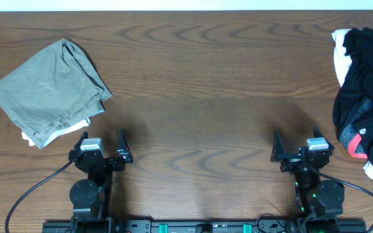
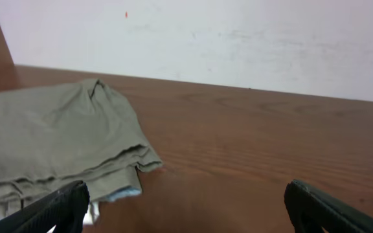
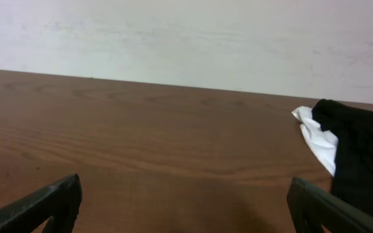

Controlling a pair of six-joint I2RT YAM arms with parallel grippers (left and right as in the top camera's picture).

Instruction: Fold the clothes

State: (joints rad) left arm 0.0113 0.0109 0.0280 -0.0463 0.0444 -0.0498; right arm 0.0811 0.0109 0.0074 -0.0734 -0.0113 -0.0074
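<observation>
A folded olive-green garment (image 1: 50, 90) lies on a white and pale blue one at the table's left; it also shows in the left wrist view (image 2: 50, 145). A loose pile of black clothes (image 1: 368, 90) with white cloth and a red patch sits at the right edge; it also shows in the right wrist view (image 3: 358, 155). My left gripper (image 1: 102, 147) is open and empty near the front edge, just right of the folded stack. My right gripper (image 1: 301, 150) is open and empty near the front edge, left of the black pile.
The brown wooden table (image 1: 199, 77) runs between the two piles. A pale wall (image 3: 186, 39) stands behind its far edge. Both arm bases and their cables sit at the front edge.
</observation>
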